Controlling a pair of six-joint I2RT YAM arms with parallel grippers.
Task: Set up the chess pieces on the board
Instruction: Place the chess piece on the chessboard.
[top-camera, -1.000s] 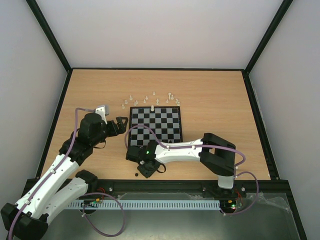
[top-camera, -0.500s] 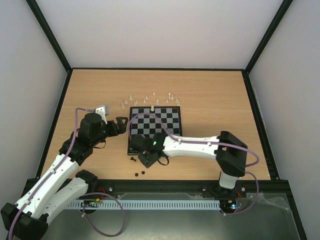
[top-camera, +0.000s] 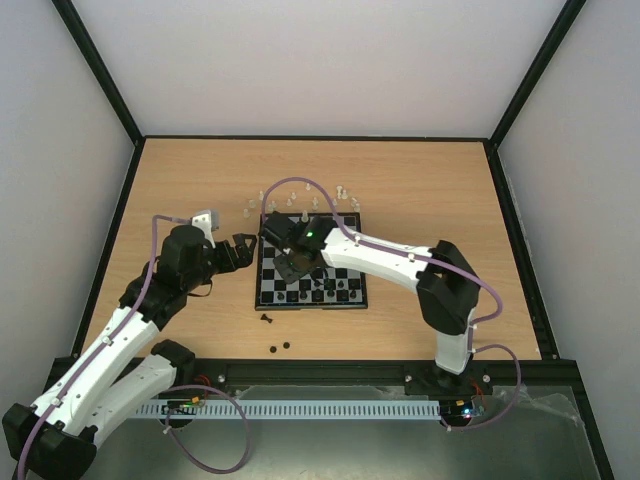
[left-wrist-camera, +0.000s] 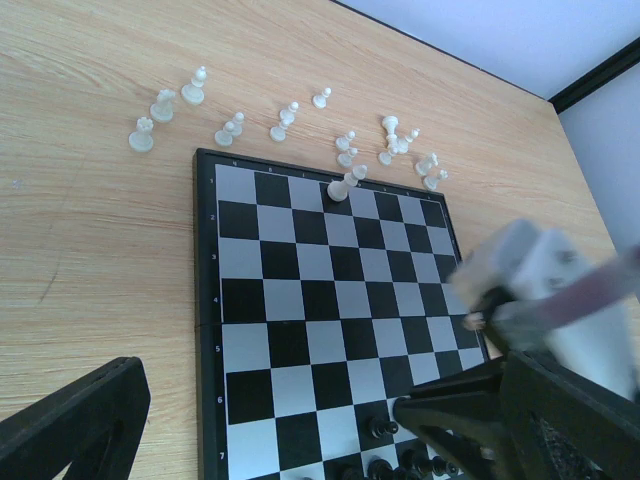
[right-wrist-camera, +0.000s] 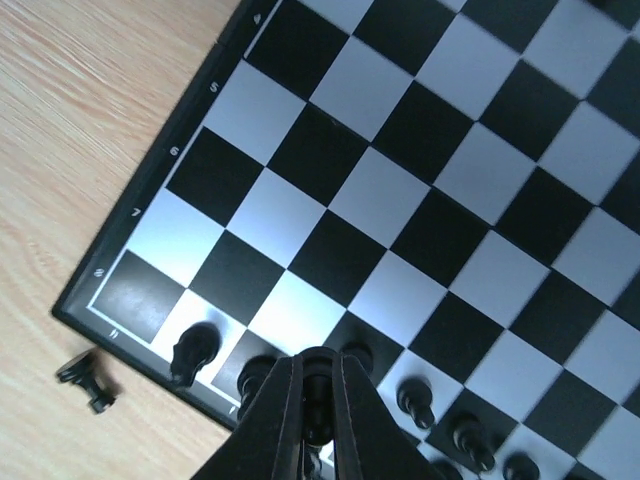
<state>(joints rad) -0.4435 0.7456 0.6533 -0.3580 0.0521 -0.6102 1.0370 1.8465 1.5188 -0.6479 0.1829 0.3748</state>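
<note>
The board lies mid-table. My right gripper is shut on a black chess piece and holds it above the board's near left part; it also shows in the top view. Several black pieces stand on the near rows. White pieces stand on the table behind the board, and one white piece stands on the far row. My left gripper is open and empty beside the board's left edge, its fingers wide apart.
Loose black pieces lie on the table in front of the board and nearer the front edge; one shows in the right wrist view. The right arm stretches across the board. Walls enclose the table.
My right arm has swung from the table in front of the board up and over the board's near left part. The left arm has not moved.
</note>
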